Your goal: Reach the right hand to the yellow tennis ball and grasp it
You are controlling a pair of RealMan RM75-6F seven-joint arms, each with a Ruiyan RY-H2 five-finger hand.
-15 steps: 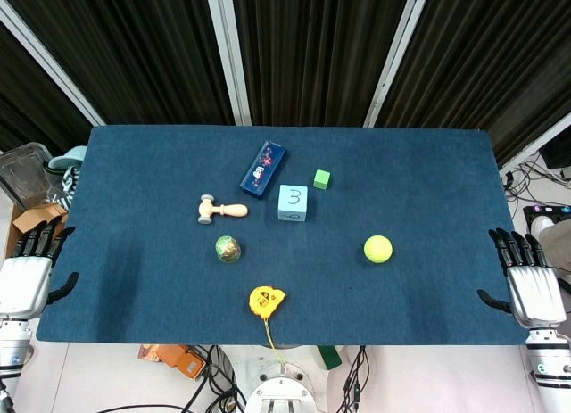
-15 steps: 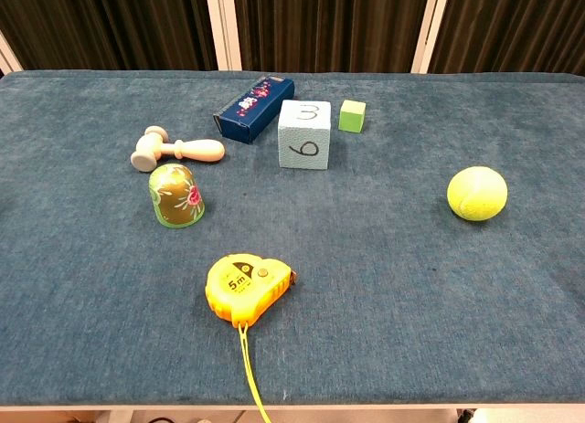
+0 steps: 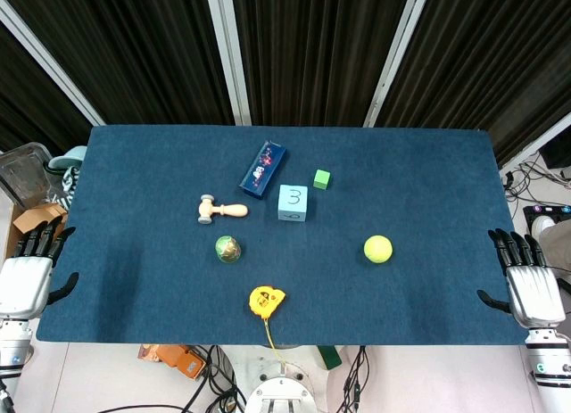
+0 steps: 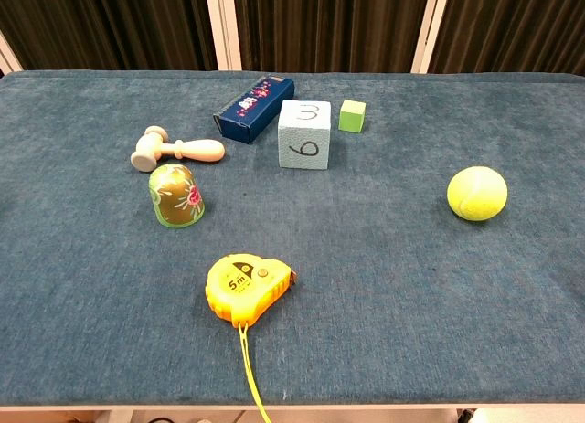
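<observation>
2 hands of mine hang off the table (image 3: 428, 163) edges, fingers spread, holding nothing: right hand (image 3: 530, 286), left hand (image 3: 27, 275). Ball (image 3: 378, 249) lies well apart from my right hand.

The round, fuzzy yellow tennis ball (image 3: 377, 249) sits on the dark blue cloth tabletop (image 3: 428, 190). In the head view it is a little right of the middle and a bit below the middle of the frame. In the chest view the ball (image 4: 477, 193) shows at the right side, about halfway down. It looks bright yellow-green with a soft, hairy skin and a faint curved line on it. It rests still on the cloth with blue cloth showing all around it. Nothing touches it. It lies well apart from the right edge of the table.
</observation>
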